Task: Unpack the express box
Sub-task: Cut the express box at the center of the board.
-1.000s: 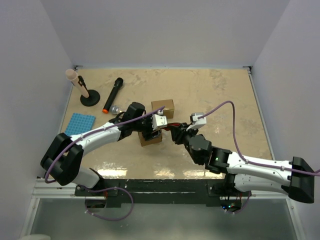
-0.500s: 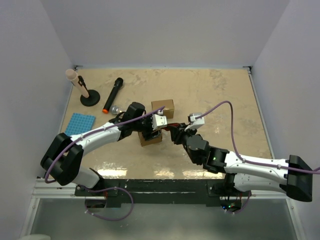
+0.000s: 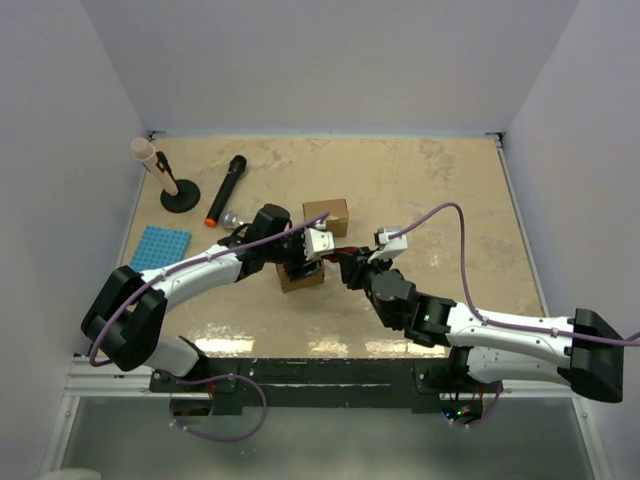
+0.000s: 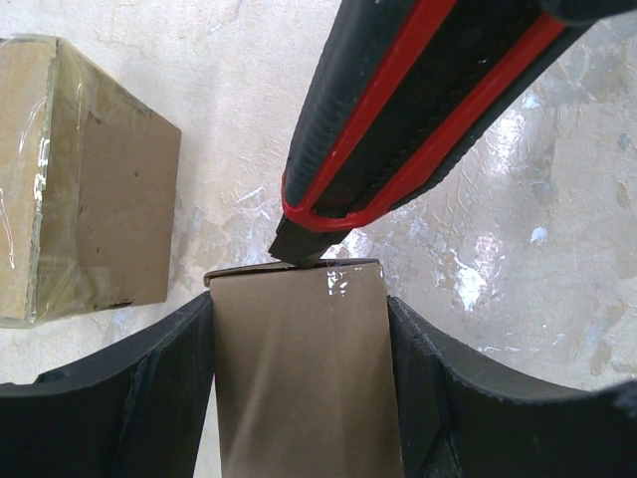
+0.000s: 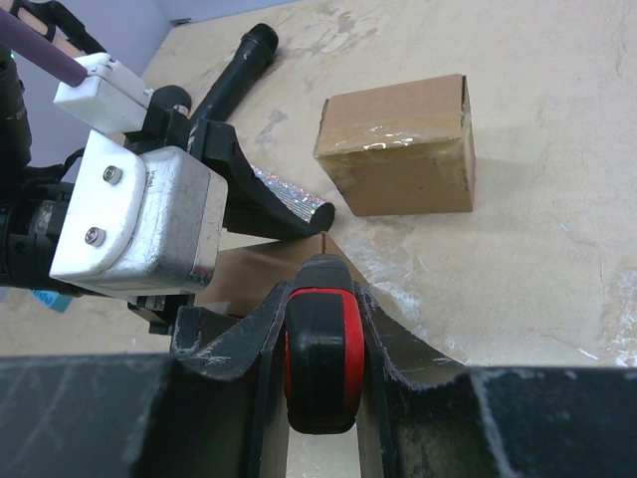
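My left gripper (image 3: 300, 262) (image 4: 299, 304) is shut on a small brown express box (image 3: 301, 277) (image 4: 299, 378), its black fingers (image 4: 159, 368) pressed against both sides. My right gripper (image 3: 352, 268) (image 5: 323, 299) is shut on a red and black utility knife (image 4: 418, 110) (image 5: 323, 354). The knife's tip rests on the far top edge of the held box, as the left wrist view shows. A second taped cardboard box (image 3: 326, 215) (image 4: 80, 179) (image 5: 398, 144) sits on the table just behind, apart from both grippers.
A black microphone (image 3: 227, 188) (image 5: 234, 80) lies at the back left with a silvery piece (image 3: 231, 217) by it. A black stand with a beige top (image 3: 170, 190) is at the far left, a blue tray (image 3: 160, 247) in front. White walls enclose the table.
The right arm has edged slightly left toward the held box. The left arm and both boxes have stayed put.
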